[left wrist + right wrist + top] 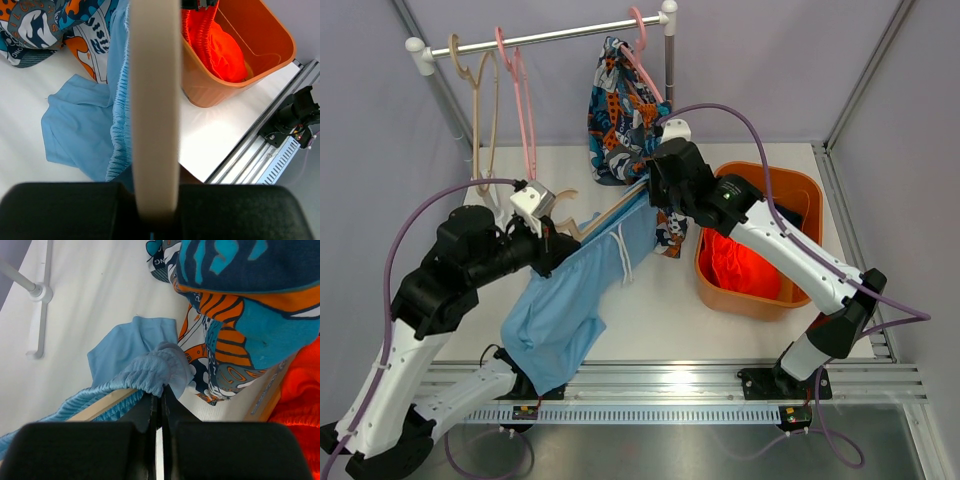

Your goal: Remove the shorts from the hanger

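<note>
The light blue shorts (pixel 565 300) hang by their waistband on a wooden hanger (pixel 610 212) and dangle clear of the table. My left gripper (pixel 552 240) is shut on the hanger's bar (pixel 155 100). My right gripper (pixel 653 197) is shut on the bunched end of the light blue waistband (pixel 150 370), at the tip of the hanger (pixel 100 405). The multicolour print shorts (pixel 625 110) hang on a pink hanger on the rail, right behind my right gripper. The orange-red shorts (pixel 740 265) lie in the orange bin (pixel 790 185). The navy pair is in the bin too.
The rail (pixel 550 35) at the back carries an empty beige hanger (pixel 485 110) and an empty pink hanger (pixel 523 100). The rack's foot (pixel 37 295) stands on the white table. The orange bin sits at the right, under my right arm. A metal track (pixel 670 375) runs along the near edge.
</note>
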`<state>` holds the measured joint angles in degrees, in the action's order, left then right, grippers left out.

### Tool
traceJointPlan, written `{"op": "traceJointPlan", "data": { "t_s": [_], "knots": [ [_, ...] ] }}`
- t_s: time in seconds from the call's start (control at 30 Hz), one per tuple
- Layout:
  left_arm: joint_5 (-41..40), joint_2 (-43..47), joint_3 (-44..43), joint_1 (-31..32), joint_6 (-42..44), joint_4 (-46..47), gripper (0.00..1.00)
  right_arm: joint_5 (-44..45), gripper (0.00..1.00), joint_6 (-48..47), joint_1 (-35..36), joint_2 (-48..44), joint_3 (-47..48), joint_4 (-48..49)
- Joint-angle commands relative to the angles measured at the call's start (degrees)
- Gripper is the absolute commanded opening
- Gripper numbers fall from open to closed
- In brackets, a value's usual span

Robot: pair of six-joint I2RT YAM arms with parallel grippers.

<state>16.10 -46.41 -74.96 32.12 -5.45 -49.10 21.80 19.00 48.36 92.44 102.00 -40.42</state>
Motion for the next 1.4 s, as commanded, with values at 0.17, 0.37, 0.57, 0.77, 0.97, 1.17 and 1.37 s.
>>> {"op": "traceJointPlan", "data": {
  "t_s": [0.17,0.37,0.57,0.77,0.97,1.17,1.37],
  "knots": [
    [6.93,4.66,-2.74,0.40,0.88,-1.96,0.00,6.59,0.00,-0.11,-5.99,0.10,-0.66,1.49],
    [6.93,6.07,-2.74,0.40,0.71,-1.53,0.00,5.62,0.00,0.51,-6.87,-0.16,-1.97,1.84],
    [6.84,8.27,-2.39,0.31,0.00,1.20,0.00,4.83,0.00,1.03,-6.96,-0.95,-4.61,2.54],
    [6.66,9.94,-1.33,0.40,-1.05,4.88,0.00,3.52,0.00,1.65,-6.87,-2.26,-7.51,4.03],
    [3.77,9.94,-1.07,0.31,-2.36,7.78,0.00,0.27,0.00,2.52,-6.79,-3.50,-9.09,4.82],
    [-2.20,11.08,5.86,0.40,-8.68,18.76,0.00,-3.35,0.00,3.15,-0.56,-7.28,-11.56,8.26],
    [-8.35,10.03,11.85,0.40,-14.40,28.79,0.00,-3.78,0.00,1.30,11.04,-7.98,-9.89,9.04]
  ]
}}
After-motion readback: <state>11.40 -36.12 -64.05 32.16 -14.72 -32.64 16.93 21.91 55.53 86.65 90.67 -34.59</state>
